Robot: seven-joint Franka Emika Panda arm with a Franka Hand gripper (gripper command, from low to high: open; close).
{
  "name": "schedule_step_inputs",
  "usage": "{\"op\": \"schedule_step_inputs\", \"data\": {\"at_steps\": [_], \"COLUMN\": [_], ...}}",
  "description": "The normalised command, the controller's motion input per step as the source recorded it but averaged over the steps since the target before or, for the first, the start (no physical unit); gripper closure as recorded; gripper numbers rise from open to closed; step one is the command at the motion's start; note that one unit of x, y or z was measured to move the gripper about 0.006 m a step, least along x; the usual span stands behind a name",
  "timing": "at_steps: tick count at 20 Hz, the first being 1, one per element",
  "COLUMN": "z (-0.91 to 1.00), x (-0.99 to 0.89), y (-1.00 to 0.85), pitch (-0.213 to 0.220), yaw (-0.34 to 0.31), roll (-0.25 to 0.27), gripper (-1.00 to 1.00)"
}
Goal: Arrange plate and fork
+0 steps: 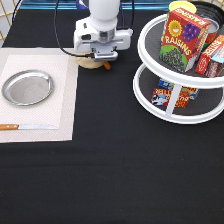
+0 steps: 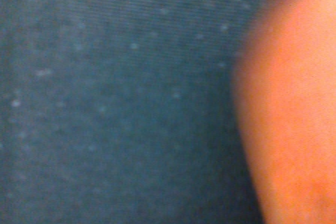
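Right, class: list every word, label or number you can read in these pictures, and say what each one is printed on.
"RAISINS": on the red raisin box on the top tier of the white two-tier stand.
Red carton beside it: print too blurred to read.
Packet on the lower tier: print too blurred to read.
Plate, knife, placemat: no text.
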Motion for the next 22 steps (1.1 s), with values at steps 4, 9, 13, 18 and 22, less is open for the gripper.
{"op": "schedule_step_inputs", "data": {"at_steps": [4,9,13,18,22], "z": [0.46,0.79,0.66,0.45,0.29], "x": [-0.15,0.02,0.06,0.18,0.09], "y": [-0.14,-0.42,-0.5,-0.5,-0.44], "pitch": [-0.027,-0.001,-0.002,-0.009,-0.058], "yaw": [0.0,-0.024,-0.086,-0.141,-0.177], "roll": [0.192,0.237,0.151,0.002,0.0], "gripper": [1.0,1.0,1.0,1.0,1.0]}}
